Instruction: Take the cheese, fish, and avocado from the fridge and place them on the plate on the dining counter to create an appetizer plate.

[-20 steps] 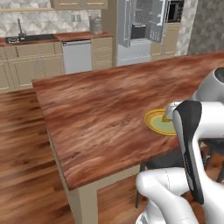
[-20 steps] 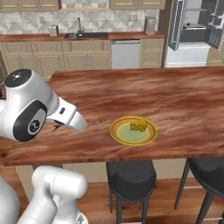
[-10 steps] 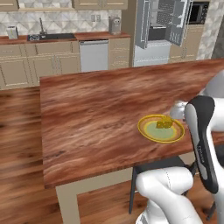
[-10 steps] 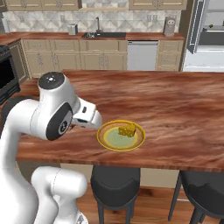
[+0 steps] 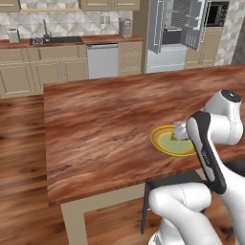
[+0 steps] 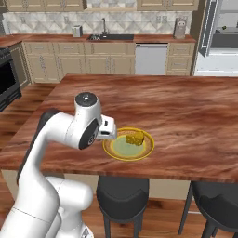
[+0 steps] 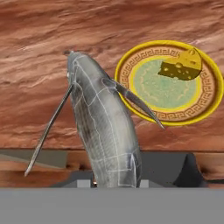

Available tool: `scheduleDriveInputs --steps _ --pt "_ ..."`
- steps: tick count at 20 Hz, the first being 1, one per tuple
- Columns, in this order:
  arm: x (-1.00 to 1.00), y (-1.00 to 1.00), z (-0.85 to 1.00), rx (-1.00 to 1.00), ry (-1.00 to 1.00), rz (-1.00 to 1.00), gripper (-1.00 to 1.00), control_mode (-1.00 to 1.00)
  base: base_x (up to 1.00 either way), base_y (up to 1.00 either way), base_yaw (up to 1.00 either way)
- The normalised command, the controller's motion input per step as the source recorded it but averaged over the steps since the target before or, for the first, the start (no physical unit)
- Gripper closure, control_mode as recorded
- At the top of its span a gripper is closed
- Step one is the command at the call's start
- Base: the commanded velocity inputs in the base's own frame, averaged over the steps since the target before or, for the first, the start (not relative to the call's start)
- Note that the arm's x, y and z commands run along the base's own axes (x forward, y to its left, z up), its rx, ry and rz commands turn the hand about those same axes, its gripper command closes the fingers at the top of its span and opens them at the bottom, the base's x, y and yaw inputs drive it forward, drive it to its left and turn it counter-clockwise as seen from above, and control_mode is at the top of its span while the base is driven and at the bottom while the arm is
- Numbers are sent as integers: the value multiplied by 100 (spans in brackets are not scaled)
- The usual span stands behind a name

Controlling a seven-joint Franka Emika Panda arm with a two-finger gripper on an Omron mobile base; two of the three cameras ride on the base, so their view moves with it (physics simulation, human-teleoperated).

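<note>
My gripper (image 7: pixel 116 181) is shut on the fish (image 7: pixel 103 131), a grey elongated piece with thin fins that rises from between the jaws. The gripper (image 6: pixel 111 130) hangs over the dining counter (image 6: pixel 186 107) at the left rim of the yellow plate (image 6: pixel 125 155). The cheese (image 6: pixel 135 138), a yellow-orange wedge, lies on the plate. In the hand view the plate (image 7: pixel 210 96) sits at upper right with the cheese (image 7: pixel 180 65) on its far side. In the left base view the gripper (image 5: pixel 179 130) sits above the plate (image 5: pixel 162 141). The fridge (image 5: pixel 174 33) stands open at the back. The avocado is out of view.
Dark stools (image 6: pixel 123 193) stand under the counter's near edge, another at the right (image 6: pixel 216 204). Beige wall cabinets with a sink and a white dishwasher (image 6: pixel 150 59) line the back wall. A dark stove (image 6: pixel 7 83) is at far left.
Both base views have shifted, so the base has moved along the counter. The arm has swung in, bringing the fish from beside the plate to its rim.
</note>
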Motion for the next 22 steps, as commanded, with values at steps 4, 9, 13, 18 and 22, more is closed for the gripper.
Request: scheduleDriveInputs --steps 4,9,13,18,22 --pt "96 5 -65 -2 6 2 100 -100 0 0 0" --pt "98 0 -52 -4 3 0 100 -100 0 0 0" --pt "88 0 -43 -4 2 0 100 -100 0 0 0" --pt "71 -13 -27 -3 2 0 100 -100 0 0 0" --pt "54 -23 -20 -2 3 -1 100 -100 0 0 0"
